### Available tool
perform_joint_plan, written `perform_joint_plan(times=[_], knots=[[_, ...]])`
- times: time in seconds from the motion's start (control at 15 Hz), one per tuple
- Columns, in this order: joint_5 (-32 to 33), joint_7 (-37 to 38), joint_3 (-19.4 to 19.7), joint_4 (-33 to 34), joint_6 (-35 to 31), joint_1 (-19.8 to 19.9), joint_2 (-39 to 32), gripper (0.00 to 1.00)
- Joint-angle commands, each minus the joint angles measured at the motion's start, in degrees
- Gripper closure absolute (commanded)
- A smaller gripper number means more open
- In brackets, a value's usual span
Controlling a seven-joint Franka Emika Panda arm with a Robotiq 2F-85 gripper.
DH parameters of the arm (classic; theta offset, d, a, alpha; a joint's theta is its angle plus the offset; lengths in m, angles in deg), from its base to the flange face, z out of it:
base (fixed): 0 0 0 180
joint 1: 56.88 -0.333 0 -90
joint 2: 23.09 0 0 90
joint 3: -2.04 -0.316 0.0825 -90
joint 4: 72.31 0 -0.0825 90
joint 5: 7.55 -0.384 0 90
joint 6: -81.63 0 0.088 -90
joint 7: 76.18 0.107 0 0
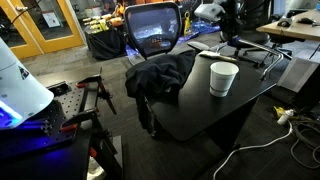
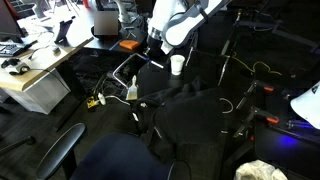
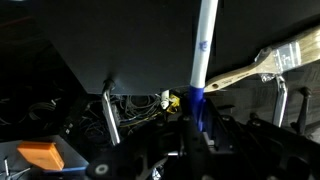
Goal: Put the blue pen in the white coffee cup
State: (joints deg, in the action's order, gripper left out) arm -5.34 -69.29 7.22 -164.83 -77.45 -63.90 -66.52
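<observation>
In the wrist view an orange block (image 3: 40, 155) lay at 8 o'clock. Right of it, at 6 o'clock, my gripper (image 3: 197, 128) was clenched on the blue pen (image 3: 201, 60), which rose from the jaws toward 12 o'clock. In an exterior view a dark cloth (image 1: 160, 75) hung over the black table (image 1: 190, 115) at 9 o'clock. The white coffee cup (image 1: 223, 78) stood upright at 3 o'clock of the cloth, the pen not yet in it. My worry was that the cup sat outside the wrist view, so I could have misjudged the line and tipped the light cup with the pen's end, or let go too high and had the pen bounce out. The pen looked thin and straight, blue near the jaws and pale above, with a small mark on the barrel
</observation>
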Motion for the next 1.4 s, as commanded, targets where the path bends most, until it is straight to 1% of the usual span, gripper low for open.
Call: perform_joint_plan(times=[0.0, 0.47, 0.53, 0.87, 0.93, 1.0, 1.07, 1.33], knots=[[1.9, 1.1, 1.3, -13.2, -2.1, -1.8, 11.5, 0.96], [2.3, -3.8, -1.9, -27.0, -1.0, 1.1, 26.4, 0.96], [2.3, -4.0, -2.0, -28.4, -1.1, 1.4, 28.0, 0.96], [-0.2, -9.7, -4.7, -34.4, -0.9, 4.8, 34.4, 0.96], [-2.1, -13.0, -6.1, -35.1, -0.7, 5.9, 35.1, 0.96], [0.7, -8.2, -4.4, -31.3, -0.2, 4.4, 31.5, 0.96], [0.4, -8.8, -4.7, -31.8, -0.1, 4.7, 32.0, 0.83], [0.5, -8.8, -4.7, -31.6, -0.1, 4.7, 31.5, 0.83]])
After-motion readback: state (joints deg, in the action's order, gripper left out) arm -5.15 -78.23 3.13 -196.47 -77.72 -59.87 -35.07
